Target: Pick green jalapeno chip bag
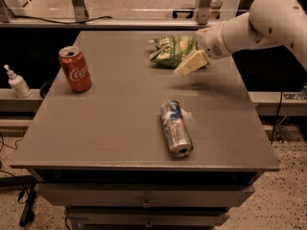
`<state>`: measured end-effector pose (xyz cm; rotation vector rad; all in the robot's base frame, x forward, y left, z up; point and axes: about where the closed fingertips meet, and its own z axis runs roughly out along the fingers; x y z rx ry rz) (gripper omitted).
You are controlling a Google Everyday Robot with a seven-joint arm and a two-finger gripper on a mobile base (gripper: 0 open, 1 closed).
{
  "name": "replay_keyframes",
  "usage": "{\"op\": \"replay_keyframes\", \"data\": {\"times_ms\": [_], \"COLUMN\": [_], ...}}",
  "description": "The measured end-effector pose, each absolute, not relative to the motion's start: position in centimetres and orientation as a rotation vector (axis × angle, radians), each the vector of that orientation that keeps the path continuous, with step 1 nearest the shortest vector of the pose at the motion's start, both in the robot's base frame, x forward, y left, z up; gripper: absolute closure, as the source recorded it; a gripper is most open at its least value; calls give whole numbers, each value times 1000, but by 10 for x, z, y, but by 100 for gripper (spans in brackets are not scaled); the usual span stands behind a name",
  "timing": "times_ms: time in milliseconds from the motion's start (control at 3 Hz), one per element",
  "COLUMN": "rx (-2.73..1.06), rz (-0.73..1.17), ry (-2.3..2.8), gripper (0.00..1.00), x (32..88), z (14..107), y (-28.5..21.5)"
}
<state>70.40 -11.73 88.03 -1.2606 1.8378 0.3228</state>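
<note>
The green jalapeno chip bag (171,50) lies crinkled on the far middle-right of the grey table (120,123). My gripper (186,68) comes in from the right on a white arm (254,25). It hangs just above the table at the bag's right front edge and overlaps that edge in this view. I cannot tell whether it touches the bag.
A red cola can (75,69) stands upright at the far left. A silver-blue can (175,127) lies on its side near the front middle. A small white pump bottle (17,82) stands on a ledge left of the table. Drawers sit under the tabletop.
</note>
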Motion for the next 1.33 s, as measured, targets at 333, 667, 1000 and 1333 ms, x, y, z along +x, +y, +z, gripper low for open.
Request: {"op": "replay_keyframes", "data": {"times_ms": [333,667,1000,1333], "rx": [-1241,-1228,-1218,-1215], "rz": [380,389,387,374], "ry": [1833,1841,1839,1836], "gripper": [0,12,29,53], "x": [714,725,730,733], "z": [865,850,843,841], "y": [-99,-91,-88,-88]}}
